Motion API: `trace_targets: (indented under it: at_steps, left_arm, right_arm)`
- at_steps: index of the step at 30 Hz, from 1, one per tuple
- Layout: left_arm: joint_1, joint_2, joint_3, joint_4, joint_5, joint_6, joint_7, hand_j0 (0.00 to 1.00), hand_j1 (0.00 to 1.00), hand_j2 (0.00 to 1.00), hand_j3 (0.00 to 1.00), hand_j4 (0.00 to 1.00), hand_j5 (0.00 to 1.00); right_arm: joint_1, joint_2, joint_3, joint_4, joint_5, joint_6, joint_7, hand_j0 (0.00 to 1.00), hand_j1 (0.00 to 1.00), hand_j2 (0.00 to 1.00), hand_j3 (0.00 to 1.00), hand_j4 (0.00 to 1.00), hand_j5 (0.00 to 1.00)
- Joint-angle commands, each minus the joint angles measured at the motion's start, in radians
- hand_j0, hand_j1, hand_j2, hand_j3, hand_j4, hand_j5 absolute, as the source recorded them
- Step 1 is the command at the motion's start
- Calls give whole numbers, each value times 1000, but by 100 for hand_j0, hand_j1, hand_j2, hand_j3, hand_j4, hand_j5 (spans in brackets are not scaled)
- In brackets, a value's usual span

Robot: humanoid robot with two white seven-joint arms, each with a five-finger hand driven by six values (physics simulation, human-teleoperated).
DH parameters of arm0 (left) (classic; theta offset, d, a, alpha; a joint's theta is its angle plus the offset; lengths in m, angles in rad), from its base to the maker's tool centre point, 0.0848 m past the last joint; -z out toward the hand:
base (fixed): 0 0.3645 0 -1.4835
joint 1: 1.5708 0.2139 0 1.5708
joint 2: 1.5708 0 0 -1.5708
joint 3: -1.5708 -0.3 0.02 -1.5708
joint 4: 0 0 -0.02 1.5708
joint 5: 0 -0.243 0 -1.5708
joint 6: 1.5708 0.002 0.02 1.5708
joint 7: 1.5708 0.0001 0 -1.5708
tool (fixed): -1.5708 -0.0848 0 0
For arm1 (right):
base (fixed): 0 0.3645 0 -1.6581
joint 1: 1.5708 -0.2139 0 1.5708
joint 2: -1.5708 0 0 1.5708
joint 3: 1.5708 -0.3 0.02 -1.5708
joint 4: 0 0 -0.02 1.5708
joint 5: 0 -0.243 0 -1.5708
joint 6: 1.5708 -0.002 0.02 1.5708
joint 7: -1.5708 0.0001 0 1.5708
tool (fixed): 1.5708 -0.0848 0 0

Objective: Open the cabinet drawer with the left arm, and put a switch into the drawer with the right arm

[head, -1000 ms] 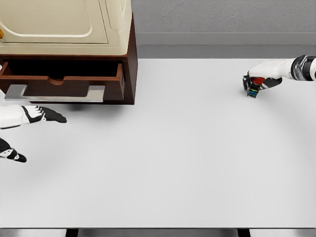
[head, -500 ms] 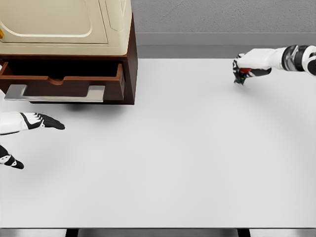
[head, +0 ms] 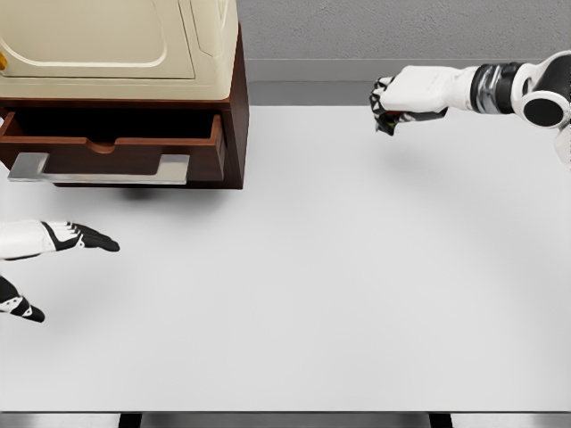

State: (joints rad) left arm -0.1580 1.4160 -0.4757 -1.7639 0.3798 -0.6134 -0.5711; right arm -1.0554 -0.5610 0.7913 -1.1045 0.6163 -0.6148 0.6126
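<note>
Two hands are visible. Right hand (head: pixel 401 96) is clenched around the switch (head: pixel 390 114), raised above the white table (head: pixel 357 285) near its far edge, well right of the cabinet (head: pixel 134 53). Drawer (head: pixel 116 147) stands pulled out. Left hand (head: pixel 62 236) hovers below it, fingers extended, holding nothing.

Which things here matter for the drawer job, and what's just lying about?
In the job:
- cabinet drawer, pulled open
- switch, barely visible in the right hand
- left hand, open

Lying about:
- nothing; only the table
</note>
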Motion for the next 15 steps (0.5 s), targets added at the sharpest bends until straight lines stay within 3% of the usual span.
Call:
trace_targets:
  at_steps: [1,12,15]
  left_arm:
    - [0,0,0,0,7,3,-1,100,100,100,100,100,100]
    - [22,5,-3,0,5,3,-4,100,100,100,100,100,100]
    - [23,3,-3,0,-2,3,-4,100,100,100,100,100,100]
  right_arm:
    - [0,13,-1,-60,-7,4,-2,26,26,26,26,26,26]
    - [-5,113,8,-213,-12,4,-2,26,26,26,26,26,26]
    - [-9,145,17,-222,-12,4,-2,26,26,26,26,26,26]
